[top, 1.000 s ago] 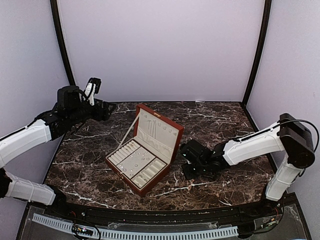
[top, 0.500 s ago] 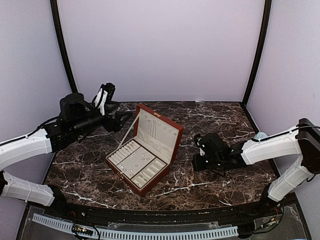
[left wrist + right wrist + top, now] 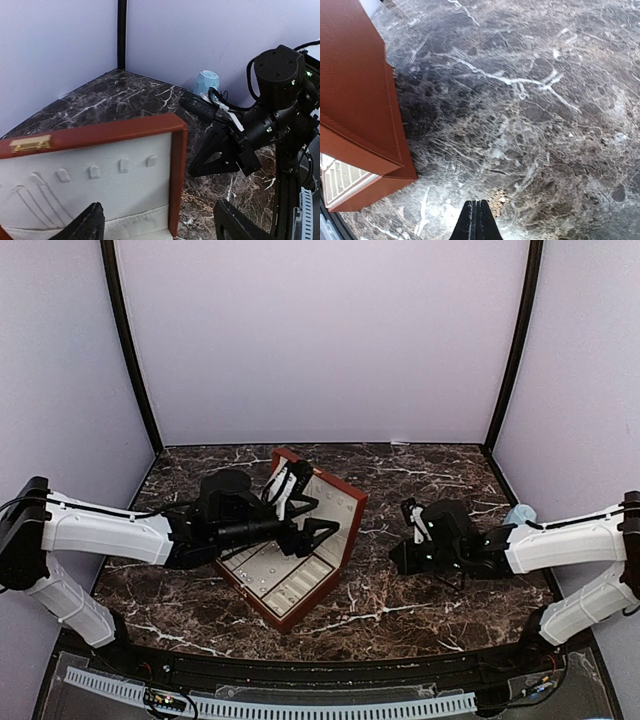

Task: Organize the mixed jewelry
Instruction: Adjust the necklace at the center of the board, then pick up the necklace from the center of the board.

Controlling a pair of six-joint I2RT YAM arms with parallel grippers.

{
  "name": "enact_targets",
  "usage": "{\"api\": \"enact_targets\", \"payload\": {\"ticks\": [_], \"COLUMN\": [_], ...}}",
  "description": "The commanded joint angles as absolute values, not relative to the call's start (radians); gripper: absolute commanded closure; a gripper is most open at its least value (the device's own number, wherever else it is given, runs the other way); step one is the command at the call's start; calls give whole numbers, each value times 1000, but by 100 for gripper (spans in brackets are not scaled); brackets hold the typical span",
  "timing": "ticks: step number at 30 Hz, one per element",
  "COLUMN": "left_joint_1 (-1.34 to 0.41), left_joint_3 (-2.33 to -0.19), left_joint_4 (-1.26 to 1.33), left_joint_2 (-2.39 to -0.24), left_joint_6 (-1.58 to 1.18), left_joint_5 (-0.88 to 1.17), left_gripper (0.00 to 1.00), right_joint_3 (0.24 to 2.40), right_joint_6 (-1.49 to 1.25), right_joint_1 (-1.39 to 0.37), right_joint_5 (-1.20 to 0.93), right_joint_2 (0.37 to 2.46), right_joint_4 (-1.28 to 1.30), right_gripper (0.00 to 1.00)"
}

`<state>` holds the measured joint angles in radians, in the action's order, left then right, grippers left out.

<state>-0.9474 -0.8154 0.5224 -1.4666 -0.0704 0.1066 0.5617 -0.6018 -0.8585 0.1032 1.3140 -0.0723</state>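
Note:
The reddish-brown box [image 3: 300,600] stands open at mid-table, its cream slotted tray [image 3: 262,570] holding several tiny silvery pieces of the mixed jewelry [image 3: 272,562]. My left gripper [image 3: 312,512] hovers open over the tray, facing the lid's cream lining [image 3: 125,190], where thin chains [image 3: 35,192] hang. Nothing is between its fingers [image 3: 82,227]. One tiny pale piece [image 3: 502,199] lies on the marble right of the box, also visible as a pale speck [image 3: 188,221] in the left wrist view. My right gripper [image 3: 476,220] is shut and empty, just short of that piece.
A pale blue object [image 3: 520,515] sits at the right wall, by the right arm. The box's outer side [image 3: 360,100] rises left of the right gripper [image 3: 402,555]. Dark marble table [image 3: 420,480] spreads behind and right of the box.
My left arm has swung from the back left corner down over the open box. My right gripper has risen a little, staying beside the box. Both jaws keep their state.

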Motion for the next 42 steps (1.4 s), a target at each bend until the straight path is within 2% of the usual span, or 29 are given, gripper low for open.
{"api": "enact_targets", "payload": {"ticks": [1,7,11,15,20,29,39,42], "left_joint_1": [-980,-982,-982,-982,-982,-982,-982,-982], "left_joint_3": [-851,-839,-821,-803,-788,-758,-744,-747], "left_joint_4": [634,640,622,611,612,619,625,627], "left_joint_2": [-1492,-1486,-1462,-1444,-1434,-1407,-1397,-1397], "left_joint_6": [-125,-125,-111,-105,-111,-118,-130,-133], "left_joint_5": [120,72,29,-2,-26,-59,-75,-77], "left_gripper": [22,22,22,22,22,22,22,21], "right_joint_3": [612,662,687,697,724,767,757,739], "right_joint_6": [-579,-634,-684,-726,-746,-780,-877,-881], "right_joint_1": [-855,-897,-973,-1020,-1047,-1093,-1093,-1072], "right_joint_5": [115,136,158,168,192,235,348,343], "right_joint_2": [1378,1446,1474,1478,1525,1599,1612,1607], "right_joint_4": [48,159,215,236,261,324,433,396], "right_gripper": [100,74,66,64,73,76,100,100]}}
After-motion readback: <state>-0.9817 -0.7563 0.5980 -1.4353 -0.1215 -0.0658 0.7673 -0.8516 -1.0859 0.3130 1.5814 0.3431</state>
